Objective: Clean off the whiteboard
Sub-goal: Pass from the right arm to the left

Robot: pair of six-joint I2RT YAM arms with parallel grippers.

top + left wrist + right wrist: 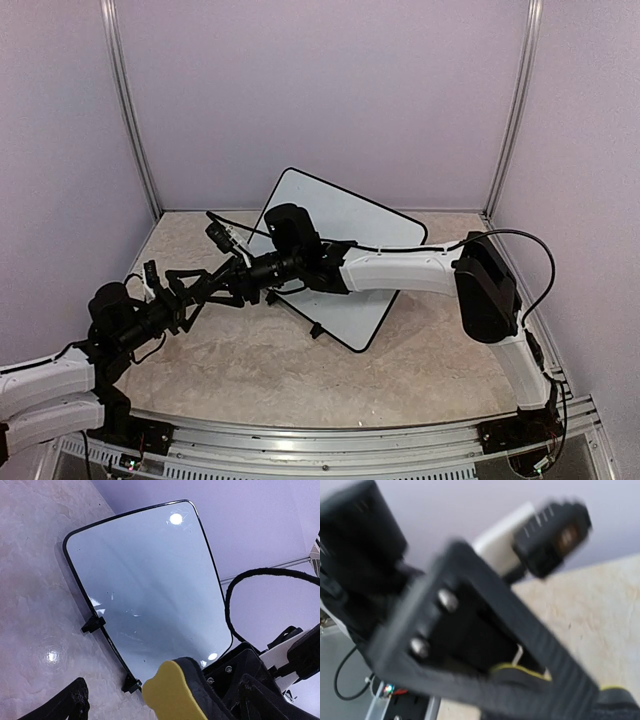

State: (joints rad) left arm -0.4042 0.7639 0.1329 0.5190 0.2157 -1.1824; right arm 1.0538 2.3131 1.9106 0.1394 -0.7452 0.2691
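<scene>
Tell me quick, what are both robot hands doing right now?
The left gripper is open, holding nothing.
The right gripper is closed on the yellow eraser.

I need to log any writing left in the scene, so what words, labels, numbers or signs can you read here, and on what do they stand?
No text can be read in any view.
whiteboard: bare of writing, showing only faint smudges and light reflections.
yellow eraser: no label shows.
Right wrist view: too blurred to read anything.
</scene>
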